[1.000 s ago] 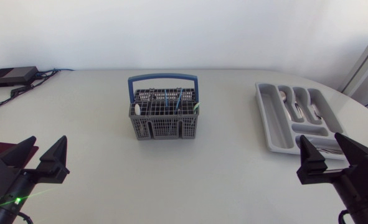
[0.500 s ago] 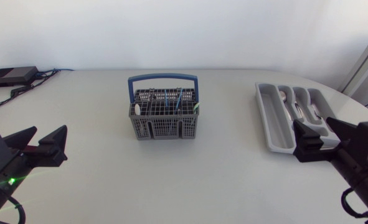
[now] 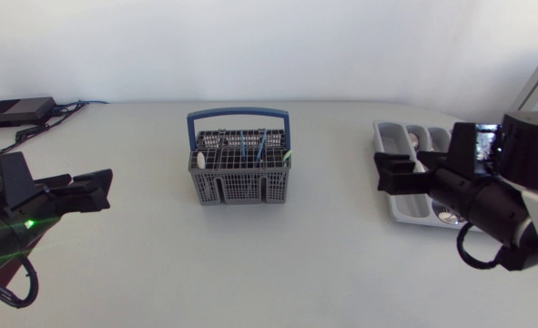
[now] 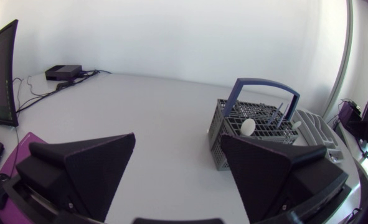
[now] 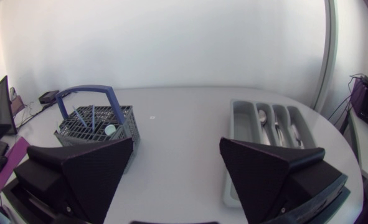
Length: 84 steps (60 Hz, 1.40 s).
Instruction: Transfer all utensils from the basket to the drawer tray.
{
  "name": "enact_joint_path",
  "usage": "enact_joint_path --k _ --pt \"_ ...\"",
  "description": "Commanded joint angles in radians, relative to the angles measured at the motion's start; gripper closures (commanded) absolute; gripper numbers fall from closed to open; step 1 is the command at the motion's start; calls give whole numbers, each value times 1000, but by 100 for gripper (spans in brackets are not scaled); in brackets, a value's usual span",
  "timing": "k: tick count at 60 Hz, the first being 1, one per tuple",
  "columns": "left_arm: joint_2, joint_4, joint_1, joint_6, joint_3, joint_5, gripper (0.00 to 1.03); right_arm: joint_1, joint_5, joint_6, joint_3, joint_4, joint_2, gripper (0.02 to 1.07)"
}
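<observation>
The grey wire basket (image 3: 239, 170) with a blue handle stands mid-table, holding several blue-handled utensils (image 3: 259, 146) and a white spoon (image 3: 198, 159). At the right lies the grey drawer tray (image 3: 391, 141) with spoons (image 3: 414, 139) in its compartments. My left gripper (image 3: 55, 187) is open and empty, well left of the basket. My right gripper (image 3: 432, 162) is open and empty above the tray's near half, hiding part of it. The left wrist view has the basket (image 4: 255, 127) ahead of the open gripper (image 4: 179, 174). The right wrist view shows basket (image 5: 96, 127) and tray (image 5: 240, 121) beyond the open gripper (image 5: 177, 174).
A black box (image 3: 18, 111) with cables sits at the table's back left corner. Bare white tabletop (image 3: 332, 228) lies between basket and tray and in front of the basket.
Both arms have swung in from the front corners toward the middle. The right gripper now hangs over the tray; the left has turned toward the basket. Both stay open.
</observation>
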Motion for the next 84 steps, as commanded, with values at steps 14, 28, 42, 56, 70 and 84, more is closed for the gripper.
enact_joint_path --k 14,28,42,56,70,84 --pt "-17 6 -21 -27 -35 -12 8 106 1 260 271 -165 296 7" --pt "42 13 -29 -4 8 -12 8 158 -34 389 455 -302 470 15" --pt "146 16 -81 1 71 15 8 158 -116 463 617 -380 608 35" --pt "226 19 -129 8 158 83 13 139 -197 550 761 -481 750 50" --pt "361 26 -167 62 263 110 13 113 -266 576 869 -550 873 63" --pt "457 -3 -270 235 375 41 13 113 -290 608 962 -583 973 66"
